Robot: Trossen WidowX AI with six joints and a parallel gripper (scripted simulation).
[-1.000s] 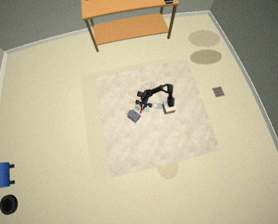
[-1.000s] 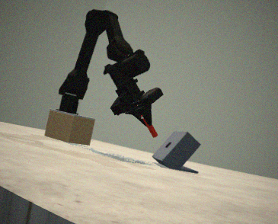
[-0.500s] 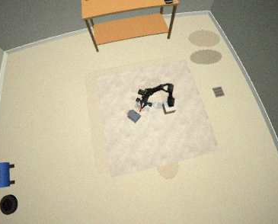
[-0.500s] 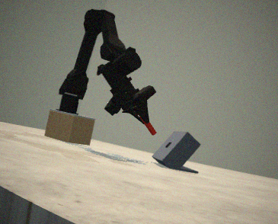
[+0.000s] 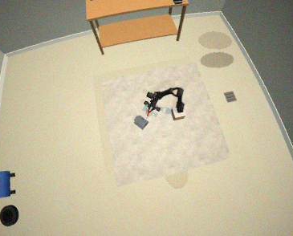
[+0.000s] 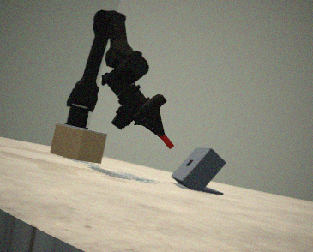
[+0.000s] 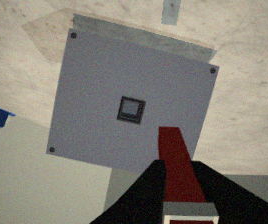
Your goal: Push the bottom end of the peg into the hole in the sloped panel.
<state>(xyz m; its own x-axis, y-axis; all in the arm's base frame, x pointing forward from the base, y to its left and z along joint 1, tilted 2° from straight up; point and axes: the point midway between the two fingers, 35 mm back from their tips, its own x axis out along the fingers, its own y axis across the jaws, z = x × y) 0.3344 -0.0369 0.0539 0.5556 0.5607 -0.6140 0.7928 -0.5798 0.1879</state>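
A red peg (image 5: pixel 148 114) (image 6: pixel 167 141) (image 7: pixel 176 160) is held in my gripper (image 6: pixel 162 135) (image 7: pixel 175 169), which is shut on it. The peg points down and forward, its free end out in the air short of the panel. The blue-grey sloped panel block (image 5: pixel 140 122) (image 6: pixel 204 168) (image 7: pixel 85 85) stands tilted on the table. Its square hole (image 7: pixel 131 110) (image 6: pixel 189 163) is near the middle of the face. In the wrist view the peg's end appears to the lower right of the hole, and the hole looks slightly turned relative to the peg's flat end.
The arm's base block (image 5: pixel 178 115) (image 6: pixel 78 143) stands behind the gripper, away from the panel. In the top view an orange shelf table (image 5: pixel 137 31) is at the back, and a blue object (image 5: pixel 2 185) and a black round object (image 5: pixel 9 215) are at the far left.
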